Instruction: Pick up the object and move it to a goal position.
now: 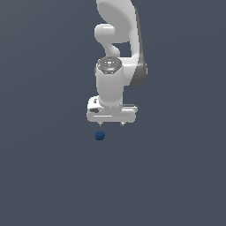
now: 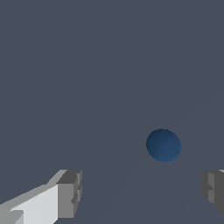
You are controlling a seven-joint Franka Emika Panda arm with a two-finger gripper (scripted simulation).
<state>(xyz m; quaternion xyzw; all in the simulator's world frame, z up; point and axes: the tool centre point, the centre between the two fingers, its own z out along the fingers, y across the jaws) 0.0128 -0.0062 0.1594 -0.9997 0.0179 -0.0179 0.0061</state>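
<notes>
Wrist view: end effector (image 2: pixel 142 192) spread wide, nothing held, fingers (image 2: pixel 70 192) apart w/ the ball (image 2: pixel 163 145) beyond them, off-centre toward one finger. Exterior view: ball (image 1: pixel 99 135) rests on the grey surface (image 1: pixel 44 176), just below the end effector (image 1: pixel 111 124), toward that view's left. Approach step, I'd say. Next: centre over ball, descend, close.

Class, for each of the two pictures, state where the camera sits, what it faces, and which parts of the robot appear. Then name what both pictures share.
Exterior view: off the arm, facing the white arm, its open gripper and the blue ball.
Wrist view: on the wrist, facing the ball beyond two spread fingertips.
Shared: the ball, the gripper and the plain grey ground.
</notes>
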